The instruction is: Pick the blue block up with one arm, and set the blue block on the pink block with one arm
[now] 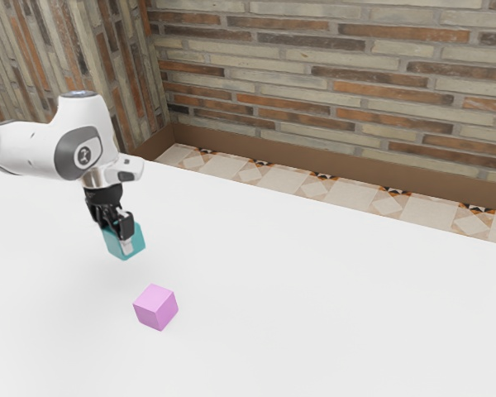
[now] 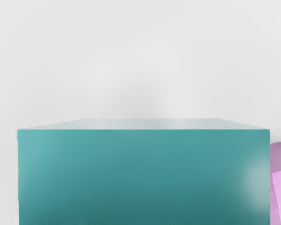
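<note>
While the jaws pinch the blue block [image 1: 116, 245] aloft, the carry is the step in hand; next, centre it over the pink block [image 1: 155, 307].

A simulated room: brick walls [image 1: 331, 58], patterned tile floor [image 1: 355, 194], plain white table [image 1: 314, 289]

A plain white counter [image 1: 331, 281] spreads beneath the jaws. Well beyond them, past its far edge, lies a patterned tile floor [image 1: 355, 197], closed by a brown skirting board [image 1: 314, 155] and brick walls [image 1: 331, 74].
</note>
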